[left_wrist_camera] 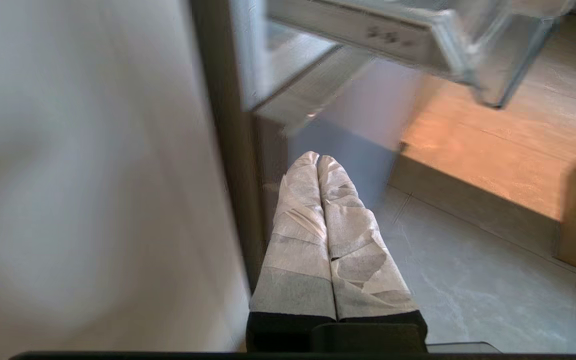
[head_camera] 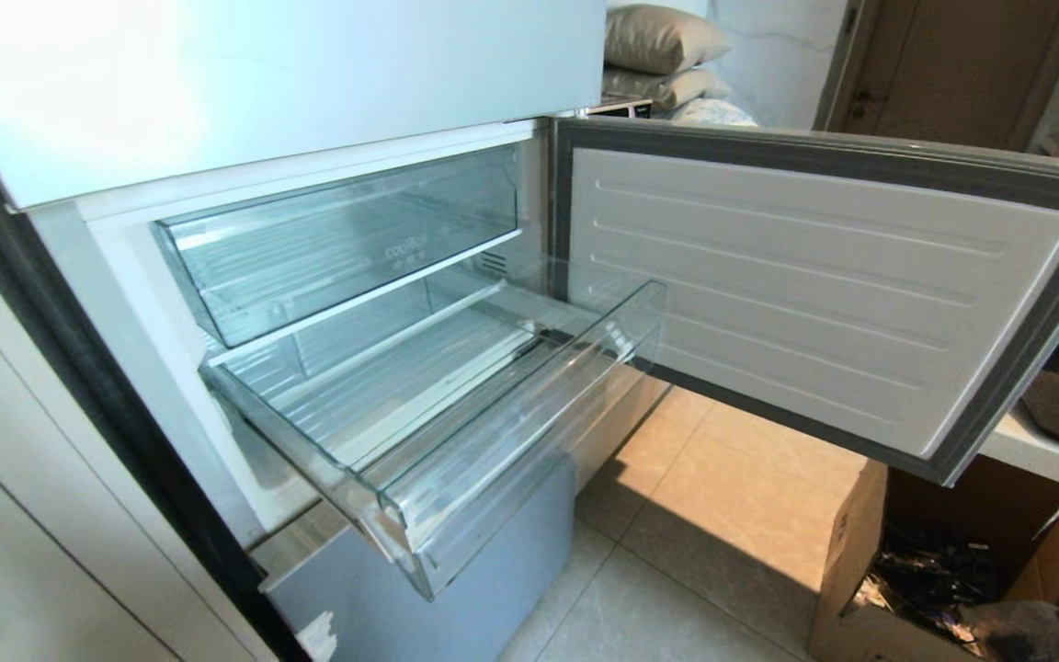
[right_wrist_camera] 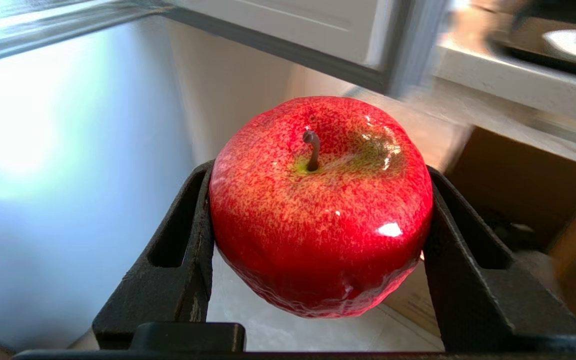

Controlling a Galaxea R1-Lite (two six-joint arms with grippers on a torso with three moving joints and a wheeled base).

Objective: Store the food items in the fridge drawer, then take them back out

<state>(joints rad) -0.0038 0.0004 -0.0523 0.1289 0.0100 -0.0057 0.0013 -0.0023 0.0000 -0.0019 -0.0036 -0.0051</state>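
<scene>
between the right gripper [right_wrist_camera: 318,240] fingers, clear of the fridge drawer [head_camera: 456,478], the red apple [right_wrist_camera: 320,210] sits clamped, stem up. left gripper [left_wrist_camera: 318,160] closed, empty, near floor [left_wrist_camera: 468,280].

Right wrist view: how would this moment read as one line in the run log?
right end effector: shut on red apple | left end effector: shut, empty | fridge drawer: pulled out, empty | fridge door: open

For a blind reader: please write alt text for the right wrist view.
The right gripper holds a glossy red apple with a short dark stem between its black fingers, below the open white fridge door.
</scene>
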